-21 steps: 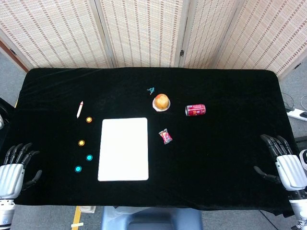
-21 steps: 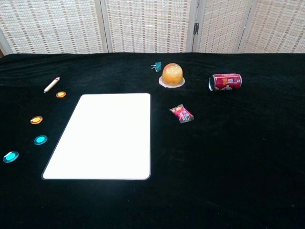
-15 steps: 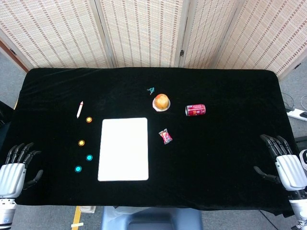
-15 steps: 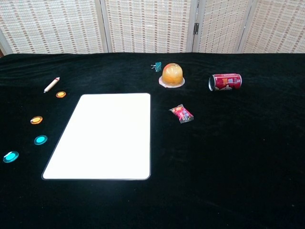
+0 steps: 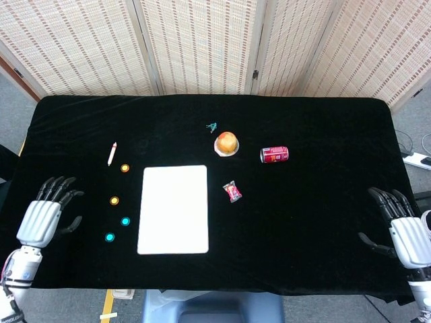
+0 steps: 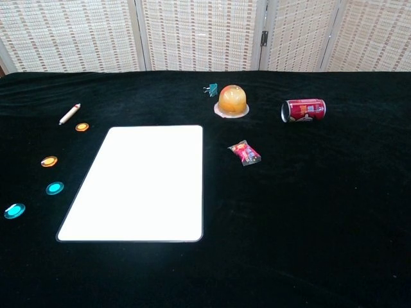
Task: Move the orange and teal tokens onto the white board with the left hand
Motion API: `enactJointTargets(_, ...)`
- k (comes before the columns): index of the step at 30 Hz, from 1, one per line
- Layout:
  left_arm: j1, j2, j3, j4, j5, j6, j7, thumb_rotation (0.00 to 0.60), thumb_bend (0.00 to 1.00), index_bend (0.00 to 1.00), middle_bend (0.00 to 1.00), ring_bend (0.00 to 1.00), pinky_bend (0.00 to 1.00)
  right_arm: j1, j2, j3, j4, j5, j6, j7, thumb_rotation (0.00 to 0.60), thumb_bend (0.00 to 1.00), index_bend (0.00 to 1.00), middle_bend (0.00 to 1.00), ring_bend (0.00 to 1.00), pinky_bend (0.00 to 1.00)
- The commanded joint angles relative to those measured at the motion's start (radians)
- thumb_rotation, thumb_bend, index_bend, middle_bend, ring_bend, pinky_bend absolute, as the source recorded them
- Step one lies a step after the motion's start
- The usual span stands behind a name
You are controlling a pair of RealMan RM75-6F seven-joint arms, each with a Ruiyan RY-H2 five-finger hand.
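No words or numbers can be read anywhere. The red can [image 6: 303,110] lying on its side has white marks on it, but they are too small to read.

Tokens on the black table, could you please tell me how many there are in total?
4, all left of the white board: orange token near the pen, second orange token, teal token, then second teal token nearest the front. None appears hidden.

I see woven folding screens [image 5: 202,44] across the top, grey floor [image 5: 13,101] at upper left, a black-draped counter [image 5: 323,222] below.
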Motion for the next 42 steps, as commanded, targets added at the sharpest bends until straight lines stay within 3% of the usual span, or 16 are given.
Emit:
enactJointTargets(1, -0.108, -0.017, -0.058, 0.048, -0.039, -0.118, -0.049, 0.6, 0.37, 0.34, 0.13, 0.09, 0.0, -0.003, 0.002, -0.001, 0.0, 0.001, 0.003, -0.001, 0.6, 0.27, 0.06, 0.11, 0.11, 0.03)
enactJointTargets(11, -0.331, -0.157, -0.128, 0.252, -0.14, -0.354, -0.054, 0.6, 0.37, 0.36, 0.13, 0.09, 0.0, -0.014, 0.012, -0.002, -0.003, 0.011, 0.007, -0.003, 0.6, 0.27, 0.06, 0.11, 0.11, 0.03)
enactJointTargets(21, -0.478, -0.292, -0.141, 0.449, -0.251, -0.536, -0.02, 0.6, 0.37, 0.36, 0.12, 0.05, 0.0, -0.015, 0.013, 0.002, -0.005, 0.03, -0.009, -0.011, 0.6, 0.27, 0.06, 0.11, 0.11, 0.03)
enactJointTargets(30, -0.555, -0.377, -0.126, 0.596, -0.321, -0.635, 0.045, 0.6, 0.37, 0.37, 0.12, 0.04, 0.0, -0.017, 0.018, 0.007, -0.007, 0.048, -0.02, -0.011, 0.6, 0.27, 0.06, 0.11, 0.11, 0.03)
enactJointTargets(42, -0.566, -0.486, -0.093, 0.79, -0.383, -0.714, 0.029, 0.6, 0.37, 0.38, 0.12, 0.04, 0.0, -0.014, 0.024, 0.01, -0.016, 0.052, -0.033, -0.02, 0.6, 0.27, 0.06, 0.11, 0.11, 0.03)
